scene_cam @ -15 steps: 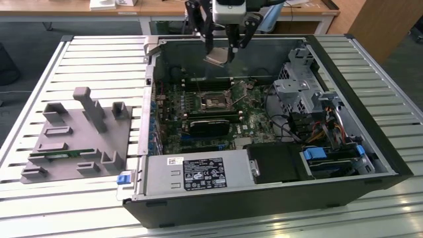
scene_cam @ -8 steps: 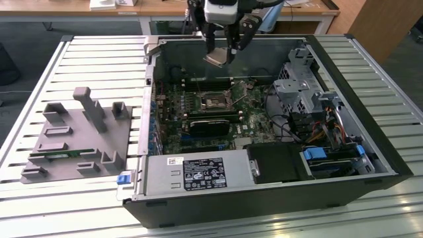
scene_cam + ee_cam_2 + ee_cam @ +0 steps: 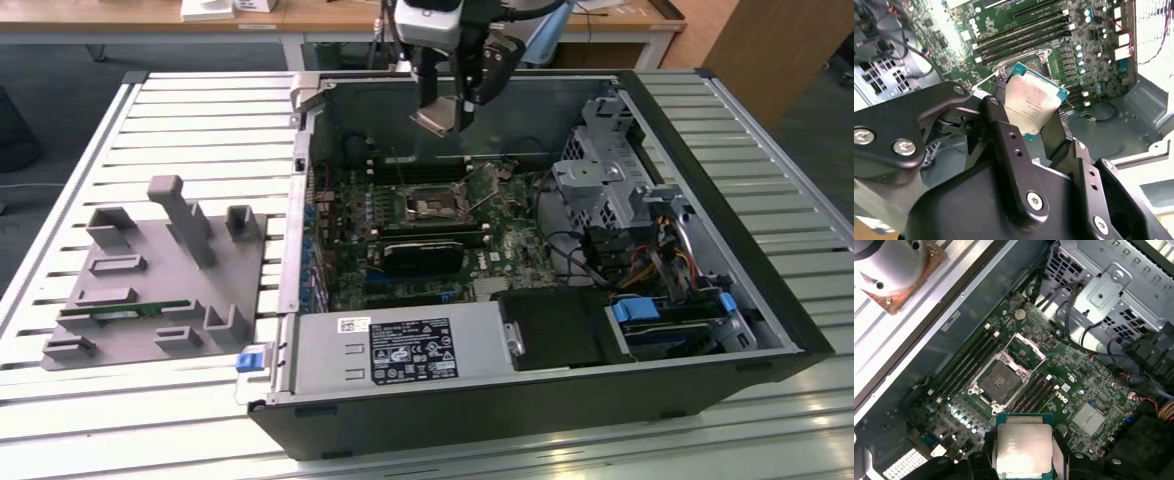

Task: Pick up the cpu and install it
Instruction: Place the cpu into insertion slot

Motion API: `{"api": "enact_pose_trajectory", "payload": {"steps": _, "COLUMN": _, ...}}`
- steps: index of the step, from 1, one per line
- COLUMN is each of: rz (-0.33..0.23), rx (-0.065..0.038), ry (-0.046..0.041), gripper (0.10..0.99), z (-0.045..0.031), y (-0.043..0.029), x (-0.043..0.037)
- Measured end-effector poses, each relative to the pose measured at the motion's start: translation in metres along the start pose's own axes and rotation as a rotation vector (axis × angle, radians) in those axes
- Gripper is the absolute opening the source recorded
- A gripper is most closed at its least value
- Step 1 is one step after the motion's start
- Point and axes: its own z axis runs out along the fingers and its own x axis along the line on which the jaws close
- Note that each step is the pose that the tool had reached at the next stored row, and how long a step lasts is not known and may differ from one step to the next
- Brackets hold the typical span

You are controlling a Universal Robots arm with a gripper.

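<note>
1. In the exterior view, the arm [image 3: 454, 40] is cut off by the top edge of the frame, at upper middle.
2. In the second wrist view, the gripper [image 3: 1029, 127] clamps the cpu [image 3: 1031, 105] and covers its corner nearest to the camera. The cpu hides most of the socket [image 3: 1004, 65] behind it.
3. In the first wrist view, the cpu runs out over the picture's edge, and the fingers [image 3: 985, 460] cover its two side rims.
4. In the exterior view, at lower left, the green stick [image 3: 134, 314] lies half hidden in the grey holder [image 3: 147, 280].
5. The print on the dark label [image 3: 414, 358], at lower middle, is too small to tell.
</note>
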Motion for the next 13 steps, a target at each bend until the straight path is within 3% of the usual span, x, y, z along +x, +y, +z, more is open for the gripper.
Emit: {"api": "enact_pose_trajectory", "payload": {"steps": 13, "rz": 0.235, "rx": 0.000, "ry": -0.0105, "gripper": 0.533, "z": 0.0058, "y": -0.0003, "x": 0.0000}}
